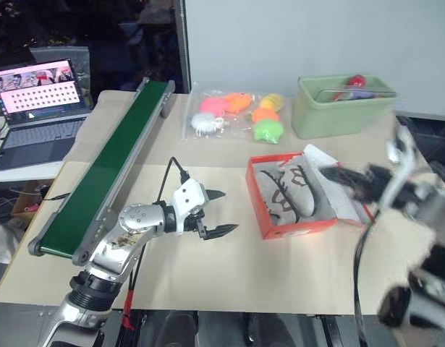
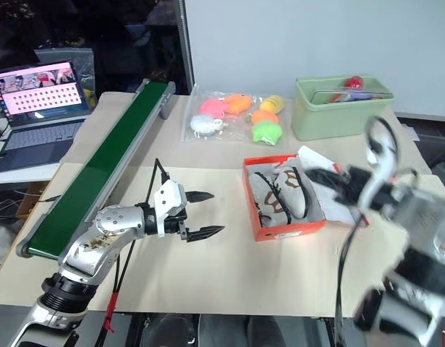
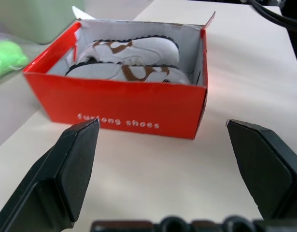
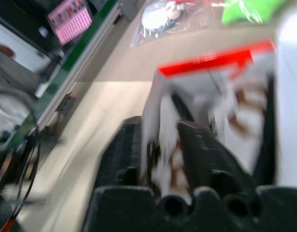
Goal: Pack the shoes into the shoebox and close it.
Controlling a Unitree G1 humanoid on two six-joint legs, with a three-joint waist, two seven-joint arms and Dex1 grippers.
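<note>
Left wrist view: shoes (image 3: 131,60) inside shoebox (image 3: 119,104)

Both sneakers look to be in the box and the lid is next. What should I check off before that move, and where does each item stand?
1. Both shoes inside the shoebox: ok.
2. Shoes sit below the rim: ok in the left wrist view.
3. Lid closed: not ok; box is open.
4. Left gripper free: ok, jaws wide apart, nothing between them, short of the box.
5. Right gripper on the lid: cannot tell; it is blurred at the box's right side.
6. Toy bag and green bin clear of the box: ok.
</note>
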